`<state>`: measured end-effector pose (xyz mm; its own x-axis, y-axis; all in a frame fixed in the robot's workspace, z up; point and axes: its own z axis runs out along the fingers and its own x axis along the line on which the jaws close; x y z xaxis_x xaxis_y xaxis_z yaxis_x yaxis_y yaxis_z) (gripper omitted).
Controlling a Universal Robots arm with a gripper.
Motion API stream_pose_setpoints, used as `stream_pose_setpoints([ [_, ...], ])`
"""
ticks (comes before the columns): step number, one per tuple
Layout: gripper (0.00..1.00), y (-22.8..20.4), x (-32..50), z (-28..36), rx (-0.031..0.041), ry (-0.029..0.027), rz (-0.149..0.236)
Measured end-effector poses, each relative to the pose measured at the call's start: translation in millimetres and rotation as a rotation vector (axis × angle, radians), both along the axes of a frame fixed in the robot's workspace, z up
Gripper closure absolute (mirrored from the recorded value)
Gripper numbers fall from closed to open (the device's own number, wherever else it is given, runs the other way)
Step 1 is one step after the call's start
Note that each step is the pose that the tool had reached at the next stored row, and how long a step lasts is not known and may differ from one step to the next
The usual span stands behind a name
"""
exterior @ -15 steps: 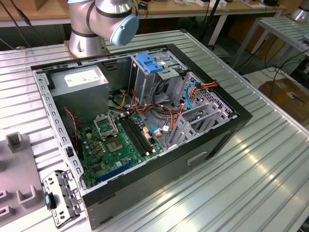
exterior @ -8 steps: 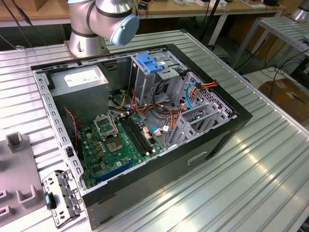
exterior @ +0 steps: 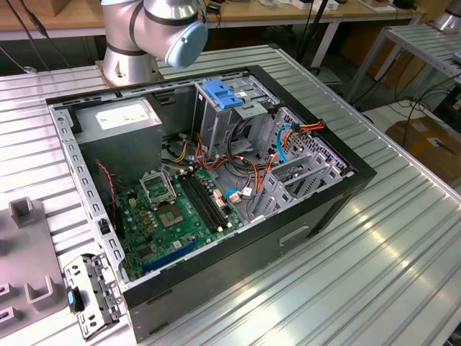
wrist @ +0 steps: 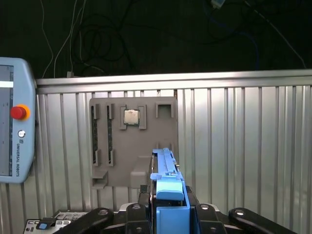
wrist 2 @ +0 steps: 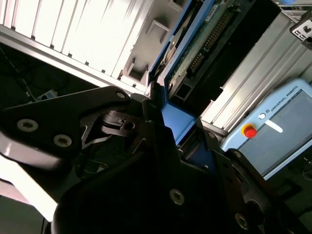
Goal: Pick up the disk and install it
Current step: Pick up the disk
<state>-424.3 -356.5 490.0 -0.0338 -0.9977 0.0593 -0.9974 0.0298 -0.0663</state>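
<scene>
One robot arm [exterior: 155, 29] stands at the upper left of the exterior view, on a ribbed metal table [exterior: 374, 274]. One open computer case [exterior: 216, 288] lies across the middle of that view. Inside it sit one green circuit board [exterior: 173, 209], one grey power box [exterior: 119, 119] with a white sticker towards the upper left, and one grey drive cage topped by one blue latch [exterior: 225, 95] near the top centre. One grey tray [exterior: 25, 245] lies at the exterior view's left edge, and one small metal bracket [exterior: 90, 292] lies at the lower left, just beside the case.

In the first wrist view, the hand [wrist: 167, 200] pinches one disk [wrist: 163, 165], seen edge-on, with a black finger pressed against each side of its blue frame. Beyond the disk, the grey tray [wrist: 134, 146] lies on the table and holds one square chip [wrist: 130, 117]. One control tablet [wrist: 12, 126] with one red button [wrist: 18, 112] lies near the tray.

In the second wrist view, the hand [wrist 2: 183, 129] clamps the disk [wrist 2: 207, 36] by its blue frame, and the disk's green underside faces the camera. The control tablet [wrist 2: 282, 126] and its red button [wrist 2: 249, 131] lie beyond.
</scene>
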Motion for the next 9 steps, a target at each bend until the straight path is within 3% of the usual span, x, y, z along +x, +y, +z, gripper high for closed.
stream_pose_setpoints([
  [9, 0.63, 0.0, 18.0, 3.4, 0.0, 0.0, 0.0],
])
